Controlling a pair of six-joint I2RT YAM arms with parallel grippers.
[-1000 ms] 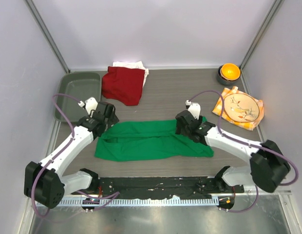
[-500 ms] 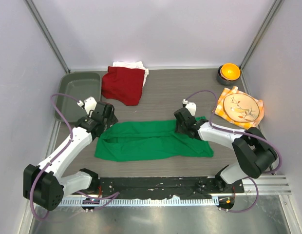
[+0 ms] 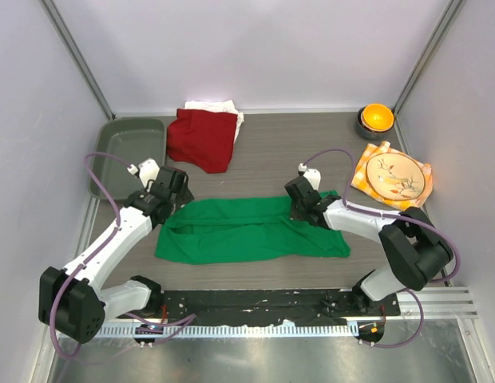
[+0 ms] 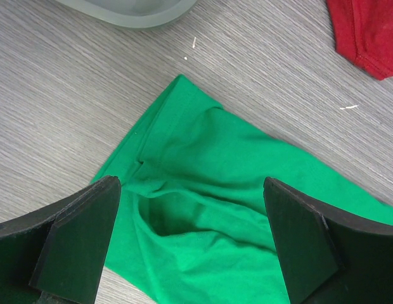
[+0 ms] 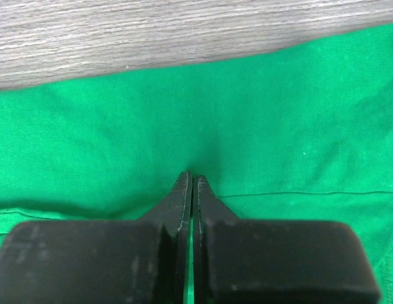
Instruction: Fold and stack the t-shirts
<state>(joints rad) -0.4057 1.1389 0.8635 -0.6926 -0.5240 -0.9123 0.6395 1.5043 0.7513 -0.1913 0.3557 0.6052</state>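
**Task progress and inventory.** The bright green soft-cloth t-shirt (image 3: pixel 251 230) lay on the near middle of the grey wood-grain bench (image 3: pixel 295 152). It was doubled into a long band and not yet reduced to a compact fold, so it was judged to be midway through folding.

The dark red cloth t-shirt (image 3: pixel 201 140) rested on the white cloth t-shirt (image 3: pixel 219 106) at the far side, just beside the grey-green plastic tray (image 3: pixel 128 152). These two were judged to be already stacked, with the green one left to finish and add.

The left jaws stood wide apart and empty above the band's left corner. The right jaws were closed together, and creases in the cloth suggested their tips were pinching the band well inside its far edge, right of its middle.

**Counts:**
- three t-shirts
- one tray
- one round patterned ceramic plate (image 3: pixel 395 177)
- one orange-yellow checked napkin (image 3: pixel 364 171) under the plate
- one orange-filled dark bowl (image 3: pixel 375 117)
- two arms
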